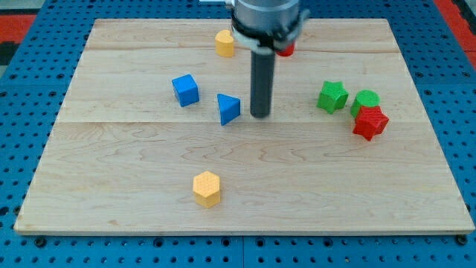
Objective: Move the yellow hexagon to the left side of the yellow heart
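Observation:
The yellow hexagon (207,187) lies near the view's bottom, a little left of centre, on the wooden board (111,164). The yellow heart (224,42) sits near the view's top, just left of the arm's body. My tip (260,115) rests on the board near the middle, right of the blue triangle (228,109). It is far above and to the right of the hexagon and well below the heart, touching no block.
A blue cube (185,90) sits left of the triangle. At the view's right are a green star (332,97), a green cylinder (366,100) and a red star (370,123). A red block (285,50) peeks from behind the arm at the top.

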